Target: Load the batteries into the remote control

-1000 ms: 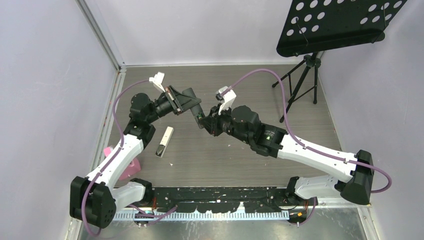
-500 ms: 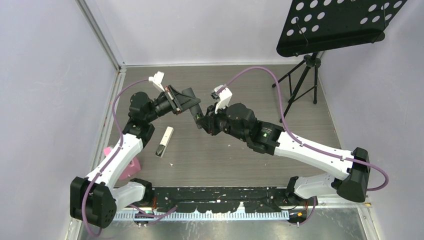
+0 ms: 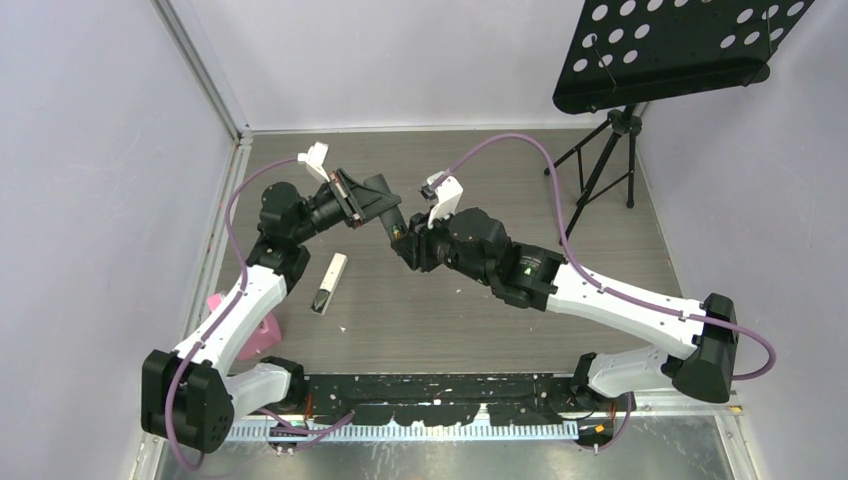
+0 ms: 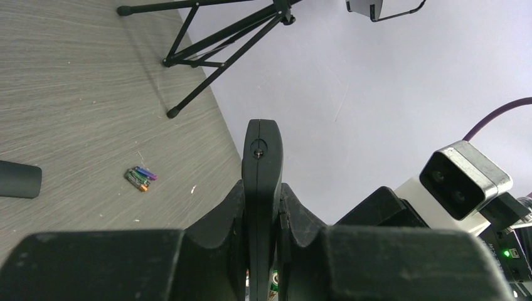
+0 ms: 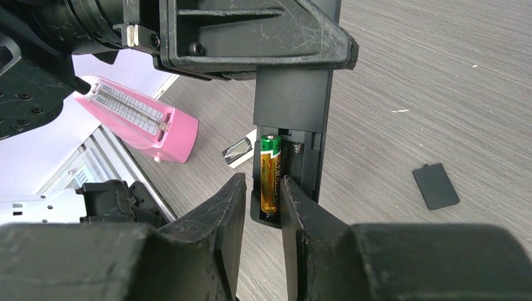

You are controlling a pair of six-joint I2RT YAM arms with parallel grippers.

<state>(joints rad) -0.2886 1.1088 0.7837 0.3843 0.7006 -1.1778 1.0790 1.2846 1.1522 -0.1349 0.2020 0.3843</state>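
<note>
**One cell seated, one bay left to fill**

Top view: the left gripper (image 3: 372, 207) holds the remote control (image 3: 392, 220) up above the table (image 3: 562, 336). The right gripper (image 3: 404, 248) meets it tip to tip at mid-table. A second remote (image 3: 328, 283) lies just beside the left arm. The music stand (image 3: 600, 165) is well apart at the far right.

Left wrist view: the fingers (image 4: 232, 213) are clamped on the remote control's broad faces. The spare batteries (image 4: 140, 178) lie together on the table with open wood all round them.

Right wrist view: a green-and-gold battery (image 5: 270, 175) sits in the left bay of the open compartment, and the neighbouring bay shows only its spring. The right gripper's fingers (image 5: 219, 210) stand a narrow gap apart, framing the cell's lower end. They are not pinching it. The battery cover (image 5: 437, 186) lies on the table, off to the right. Loading looks about half done: a second cell and the cover remain.
</note>
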